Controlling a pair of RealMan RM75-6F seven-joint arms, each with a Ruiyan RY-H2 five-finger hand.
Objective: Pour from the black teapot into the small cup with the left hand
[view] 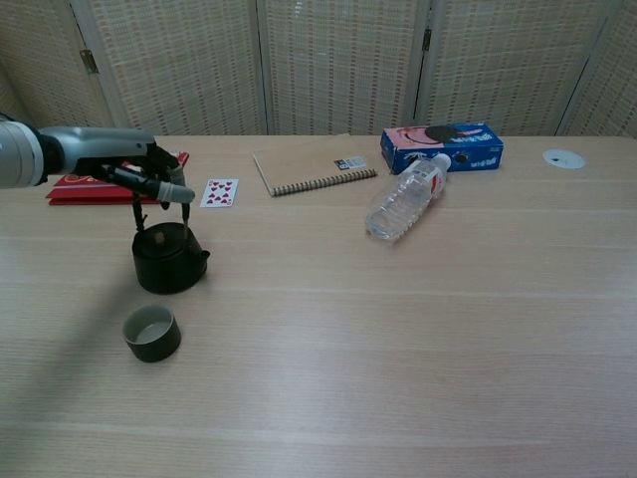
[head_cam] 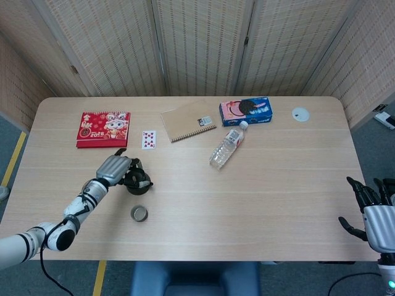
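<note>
The black teapot (head_cam: 137,180) (view: 167,261) stands upright on the table, its wire handle raised. My left hand (head_cam: 115,169) (view: 127,167) reaches over it from the left, and its fingers (view: 164,189) close around the top of the handle. The pot's base still rests on the wood. The small dark cup (head_cam: 139,213) (view: 151,332) stands empty, just in front of the teapot on the near side. My right hand (head_cam: 373,211) hangs beyond the table's near right corner, fingers spread and holding nothing; only the head view shows it.
Behind the teapot lie a red booklet (head_cam: 103,128), a playing card (head_cam: 149,139) and a spiral notebook (head_cam: 188,121). A water bottle (head_cam: 228,146) lies on its side mid-table, with a blue biscuit box (head_cam: 246,111) and a white disc (head_cam: 300,113) further back.
</note>
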